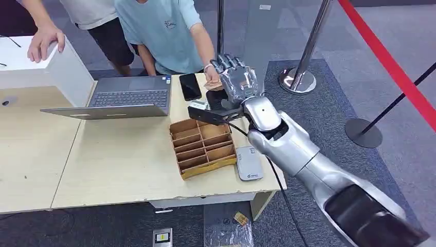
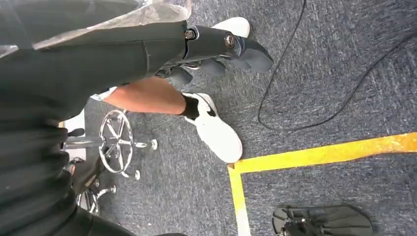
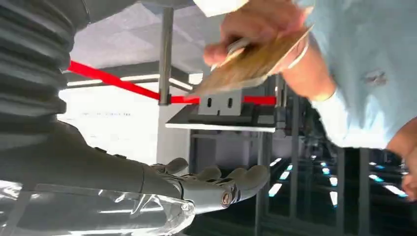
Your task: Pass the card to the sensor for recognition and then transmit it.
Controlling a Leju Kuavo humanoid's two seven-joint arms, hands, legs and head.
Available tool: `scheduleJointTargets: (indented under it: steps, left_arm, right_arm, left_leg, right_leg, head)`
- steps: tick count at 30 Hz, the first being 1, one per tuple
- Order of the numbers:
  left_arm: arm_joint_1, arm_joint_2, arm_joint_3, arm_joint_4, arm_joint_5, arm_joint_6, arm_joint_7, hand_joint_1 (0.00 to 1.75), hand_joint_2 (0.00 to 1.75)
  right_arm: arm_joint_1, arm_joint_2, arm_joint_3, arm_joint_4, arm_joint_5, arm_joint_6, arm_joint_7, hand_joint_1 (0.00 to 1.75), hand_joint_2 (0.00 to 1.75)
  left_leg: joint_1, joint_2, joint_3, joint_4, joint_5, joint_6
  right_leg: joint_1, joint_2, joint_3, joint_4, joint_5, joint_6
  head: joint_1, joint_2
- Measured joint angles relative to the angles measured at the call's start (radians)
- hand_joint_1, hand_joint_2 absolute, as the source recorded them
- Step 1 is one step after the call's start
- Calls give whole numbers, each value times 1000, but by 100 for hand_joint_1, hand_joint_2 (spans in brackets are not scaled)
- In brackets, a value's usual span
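Worktop [image 1: 103, 170] of pale wood carries, from your left, an open grey laptop [image 1: 121, 100], a brown cardboard divider tray [image 1: 202, 146] and a small grey card sensor [image 1: 249, 163]. Your right robot hand [image 1: 237, 80] is raised, fingers spread and empty; a person's hand [image 3: 251, 24] holds the tan card [image 3: 246, 66] just beside it. Your left robot hand [image 2: 221, 46] hangs empty, fingers extended.

Open laptop [image 1: 123, 100], black phone [image 1: 190, 86] and divided cardboard tray [image 1: 202, 146] on the wooden table [image 1: 118, 164].

Sensor [image 1: 249, 163] right of tray [image 1: 203, 147]
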Motion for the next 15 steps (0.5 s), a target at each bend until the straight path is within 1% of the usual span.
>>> scheduleJointTargets:
  steps: [4,5,6,7,15]
  left_arm:
    - [-1,0,-8,0,0,0,0,0,175]
    - [-1,0,-10,0,0,0,1,0,175]
    - [-1,0,-11,0,0,0,1,0,175]
    - [-1,0,-13,0,0,0,1,0,175]
    - [-1,0,-17,0,7,0,2,0,175]
  right_arm:
    - [10,18,7,23,2,-10,-8,2,175]
    - [11,23,8,30,2,-12,-11,5,175]
    - [12,27,9,36,2,-13,-14,40,175]
    - [13,30,9,40,2,-15,-17,175,175]
    - [15,45,10,65,-6,-52,-34,175,175]
  left_leg:
    - [0,0,0,0,0,0]
    - [0,0,0,0,0,0]
    - [0,0,0,0,0,0]
    - [0,0,0,0,0,0]
    - [0,0,0,0,0,0]
  right_leg:
    - [0,0,0,0,0,0]
    - [0,0,0,0,0,0]
    - [0,0,0,0,0,0]
    - [0,0,0,0,0,0]
    - [0,0,0,0,0,0]
  head:
    - [0,0]
    - [0,0]
    - [0,0]
    - [0,0]
    - [0,0]
